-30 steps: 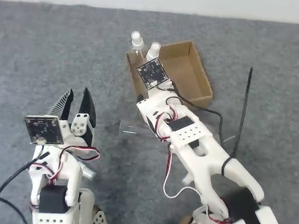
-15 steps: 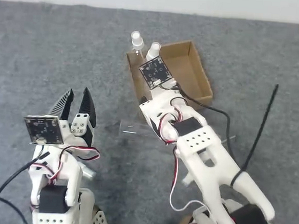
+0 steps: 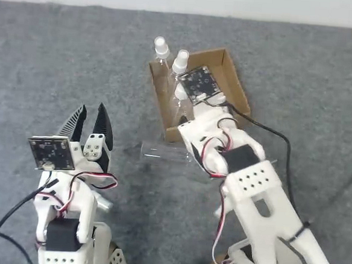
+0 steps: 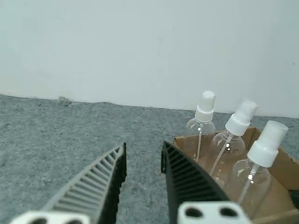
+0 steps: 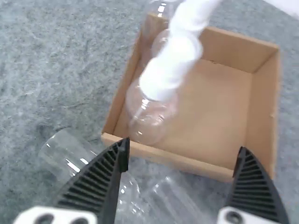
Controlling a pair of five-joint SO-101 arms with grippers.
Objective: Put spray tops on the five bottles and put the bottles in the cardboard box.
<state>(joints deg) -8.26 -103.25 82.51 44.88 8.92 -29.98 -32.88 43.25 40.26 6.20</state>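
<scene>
The cardboard box (image 3: 228, 81) lies at the table's far middle. Three clear bottles with white spray tops stand along its left side: one at the far corner (image 3: 161, 47), a second (image 3: 181, 61) and a third (image 5: 156, 95) inside. Whether the far-corner one is in the box I cannot tell. Two topless clear bottles (image 5: 70, 154) (image 5: 170, 200) lie on the carpet just in front of the box. My right gripper (image 5: 182, 147) hangs open over the box's near edge, holding nothing. My left gripper (image 3: 91, 117) is open at the near left, well apart from the box (image 4: 187, 142).
Grey carpet (image 3: 60, 57) covers the table, and a white wall (image 4: 140, 46) runs along the far side. The right arm's body (image 3: 251, 185) stretches from the near right up to the box. Bare carpet lies left of the box.
The right arm has swung rightward, so its wrist now sits over the box's near-left part. Its black cable has swung out to the right edge. The left arm has not moved.
</scene>
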